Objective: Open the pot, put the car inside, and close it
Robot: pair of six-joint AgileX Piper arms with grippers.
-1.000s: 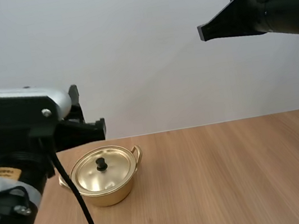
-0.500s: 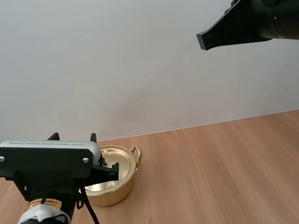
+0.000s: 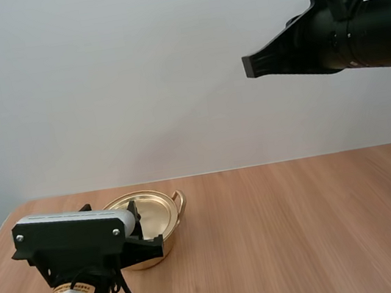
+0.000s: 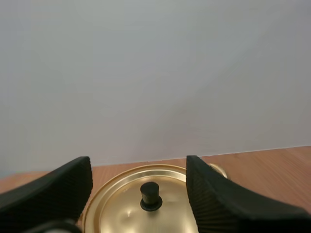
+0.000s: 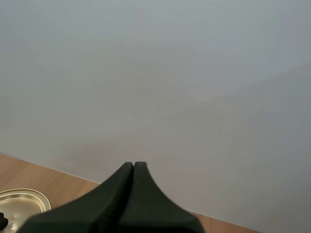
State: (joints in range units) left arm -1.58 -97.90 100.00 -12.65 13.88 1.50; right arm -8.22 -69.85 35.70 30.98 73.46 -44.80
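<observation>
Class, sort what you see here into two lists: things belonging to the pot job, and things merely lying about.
Belongs to the job:
round gold metal pot
gold lid with black knob, on the pot
left gripper, fingers open, near the lid
right gripper, fingers together, raised high

Merely there:
light wooden table

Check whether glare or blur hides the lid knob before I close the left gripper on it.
Left wrist view: knob reads sharp and dark against the gold lid, only a faint highlight beside it, between the left gripper's open fingers. High view: lid sheen is mild, but the left arm covers the knob.
</observation>
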